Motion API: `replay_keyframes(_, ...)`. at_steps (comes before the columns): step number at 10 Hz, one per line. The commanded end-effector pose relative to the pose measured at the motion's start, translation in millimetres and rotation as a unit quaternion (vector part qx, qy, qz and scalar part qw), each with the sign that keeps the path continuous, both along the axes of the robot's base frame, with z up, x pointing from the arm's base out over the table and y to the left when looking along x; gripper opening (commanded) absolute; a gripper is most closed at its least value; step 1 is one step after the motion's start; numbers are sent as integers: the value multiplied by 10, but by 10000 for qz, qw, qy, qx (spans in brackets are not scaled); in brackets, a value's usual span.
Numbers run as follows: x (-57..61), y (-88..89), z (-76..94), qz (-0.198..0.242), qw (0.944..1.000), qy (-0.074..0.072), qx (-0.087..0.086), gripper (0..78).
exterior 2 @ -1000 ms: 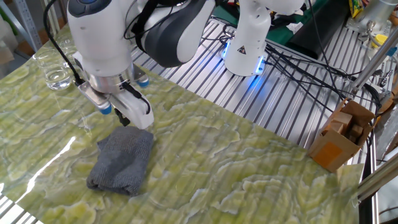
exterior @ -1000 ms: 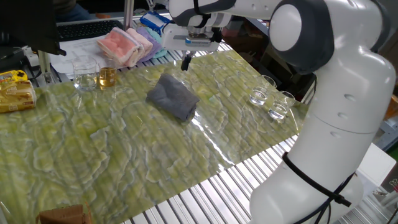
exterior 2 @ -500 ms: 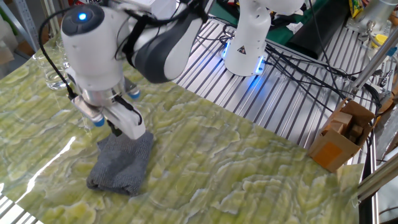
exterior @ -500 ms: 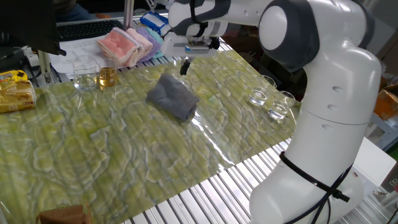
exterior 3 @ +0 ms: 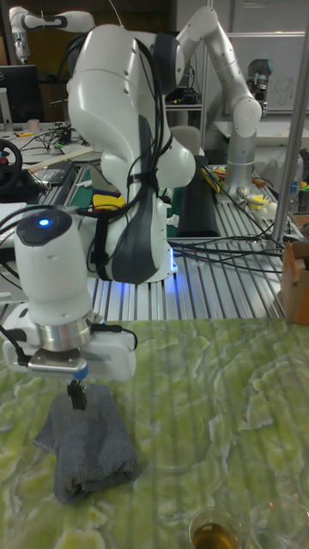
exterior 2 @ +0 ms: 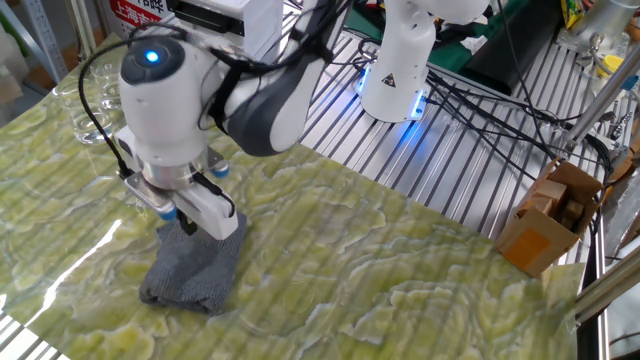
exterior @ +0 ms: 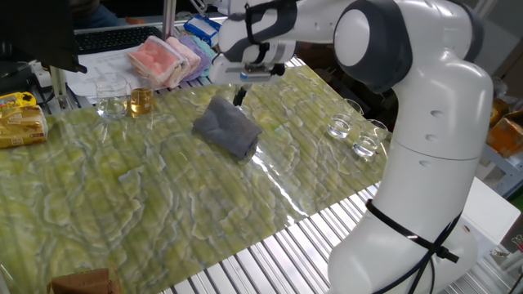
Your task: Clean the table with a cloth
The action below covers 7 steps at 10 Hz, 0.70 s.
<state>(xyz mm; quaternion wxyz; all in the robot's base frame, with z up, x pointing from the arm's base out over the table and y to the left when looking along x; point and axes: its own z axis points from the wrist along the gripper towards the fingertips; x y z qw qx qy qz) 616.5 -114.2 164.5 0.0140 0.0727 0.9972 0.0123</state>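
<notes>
The dark grey cloth (exterior: 227,129) lies crumpled on the table (exterior: 122,204) with its yellow-green wavy sheet. It also shows as the cloth (exterior 2: 195,270) in the other fixed view and the cloth (exterior 3: 86,442) in the tall view. My gripper (exterior: 239,96) points straight down at the cloth's far edge. Its dark fingertips look pressed together, with nothing between them. In the other fixed view the gripper (exterior 2: 188,225) hovers over the top of the fabric. In the tall view the gripper (exterior 3: 77,396) is at the cloth's top edge.
Pink packets (exterior: 163,59), an amber-filled glass (exterior: 140,101) and an empty glass (exterior: 110,102) stand at the back. Two small glasses (exterior: 351,135) sit near the right edge. A yellow packet (exterior: 18,118) lies at the left, a brown box (exterior: 82,282) at the front left.
The gripper has come down and shifted toward the cloth, from hovering above its far side to hovering lower, just above its edge. The cloth has not moved.
</notes>
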Motion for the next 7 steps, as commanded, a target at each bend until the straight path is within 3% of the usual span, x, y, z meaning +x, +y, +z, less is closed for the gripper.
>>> replay_keyframes(1,13,6,-52,171,9998,-10,-91,0)
replay_keyframes(2,14,4,-56,179,9998,-10,-93,773)
replay_keyframes(7,14,4,-56,179,9998,-10,-93,773)
